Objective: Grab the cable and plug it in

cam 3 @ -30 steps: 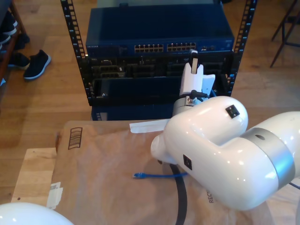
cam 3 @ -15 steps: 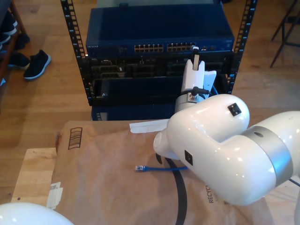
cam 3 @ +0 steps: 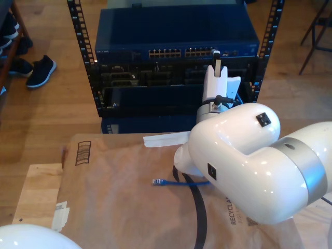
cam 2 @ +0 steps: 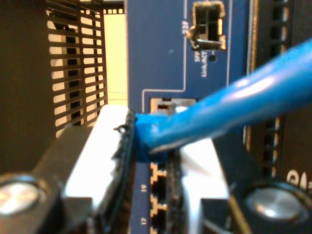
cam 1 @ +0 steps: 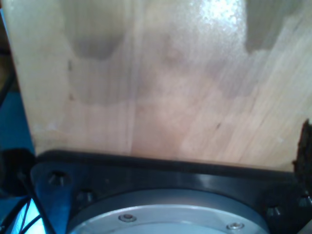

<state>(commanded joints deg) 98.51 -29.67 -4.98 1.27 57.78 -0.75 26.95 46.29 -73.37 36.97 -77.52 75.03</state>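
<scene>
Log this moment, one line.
phase: insertion | my second gripper: shut on cable, at switch ports | free plug: on paper | my first gripper: unseen

Lab/workshop: server rack [cam 3: 176, 62], wood floor [cam 3: 46, 114].

A warm wood plank floor [cam 3: 46, 111] runs under a black rack [cam 3: 78, 31] at twelve o'clock in the exterior view, dark shoes [cam 3: 40, 71] lie at ten o'clock, chair legs [cam 3: 314, 31] stand at two o'clock, and brown paper [cam 3: 114, 207] covers a pale wooden table [cam 3: 36, 194] at six.
</scene>
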